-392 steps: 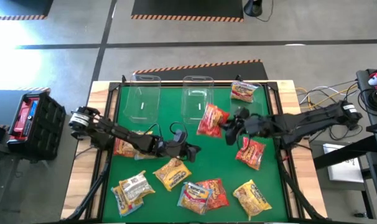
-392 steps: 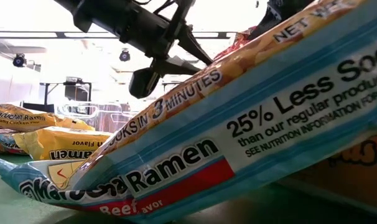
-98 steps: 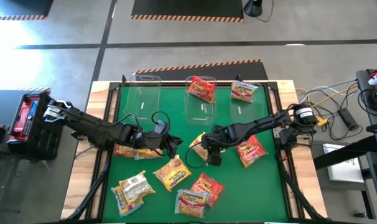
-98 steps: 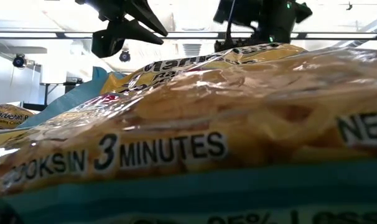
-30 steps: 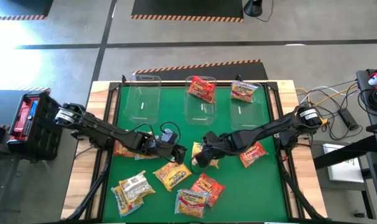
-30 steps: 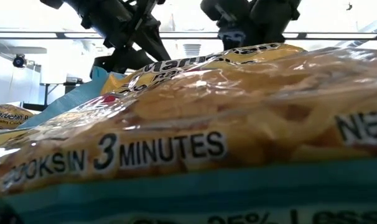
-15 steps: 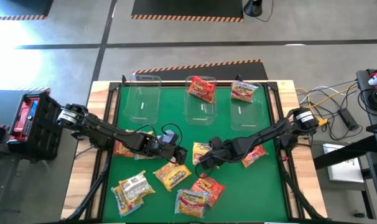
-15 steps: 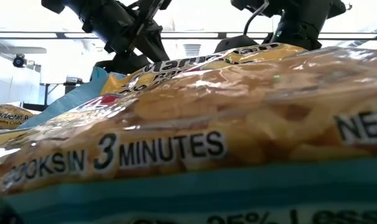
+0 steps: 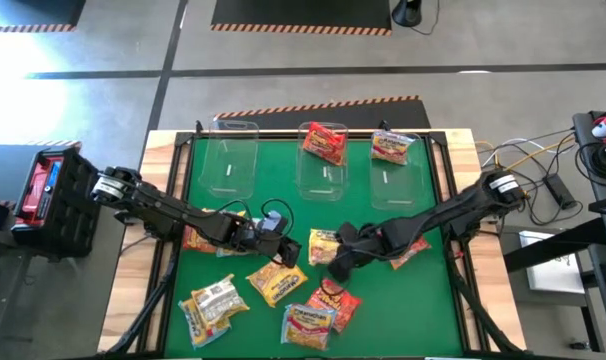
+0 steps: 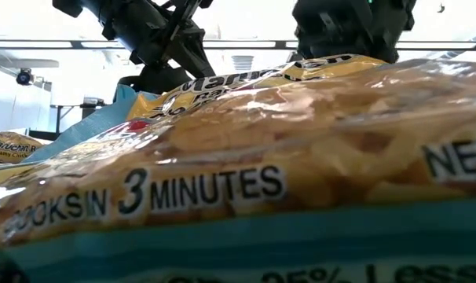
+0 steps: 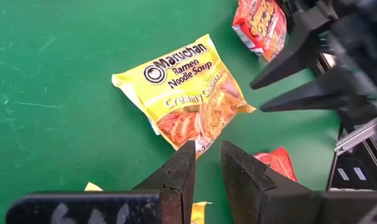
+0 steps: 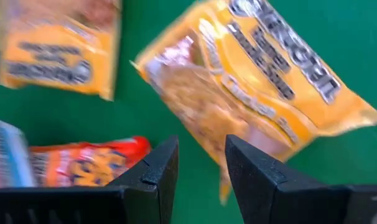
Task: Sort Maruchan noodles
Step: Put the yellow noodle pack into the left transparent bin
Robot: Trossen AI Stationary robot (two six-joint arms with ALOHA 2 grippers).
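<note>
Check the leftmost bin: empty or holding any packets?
Empty. In the high view the leftmost bin shows only green mat through its clear walls, while the middle bin holds a red packet.

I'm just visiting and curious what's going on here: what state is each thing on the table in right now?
Left gripper: fingers slightly apart, holding nothing, above the mat.
Right gripper: fingers apart, empty.
Creamy chicken packet: flat on the mat, loose.
Middle bin: holds one red packet.
Right bin: holds one packet.
Left bin: empty.
</note>
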